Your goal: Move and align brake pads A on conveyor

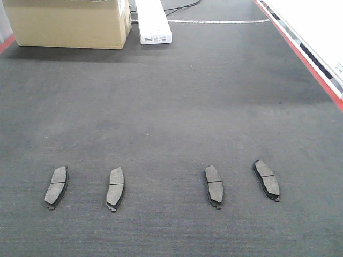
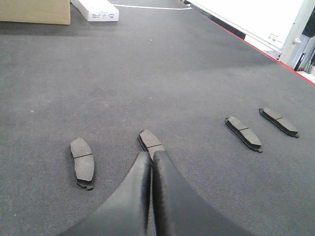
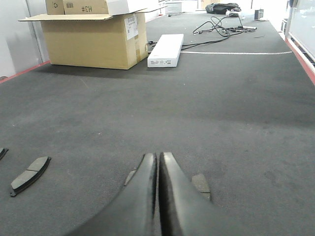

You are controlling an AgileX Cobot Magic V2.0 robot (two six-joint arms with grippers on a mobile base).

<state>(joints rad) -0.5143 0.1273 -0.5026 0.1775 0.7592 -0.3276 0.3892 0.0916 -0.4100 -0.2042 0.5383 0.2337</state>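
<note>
While the front view shows no arm at all, I can read four brake pads A lying flat on the conveyor (image 1: 171, 96) in a loose row across the lower part of the frame: one at lower left (image 1: 56, 187), one just right of it (image 1: 115, 188), then a wider gap, one right of centre (image 1: 214, 186) and the last at lower right (image 1: 266, 180). A cardboard box (image 1: 69, 21) and a white carton (image 1: 153, 21) sit at the top left.

In the left wrist view, the left gripper (image 2: 150, 156) has its fingers pressed together – holding nothing – with the tips overlapping a pad.

The right gripper (image 3: 158, 158) is likewise closed on itself, bottom centre, two pads peeking out either side.
</note>
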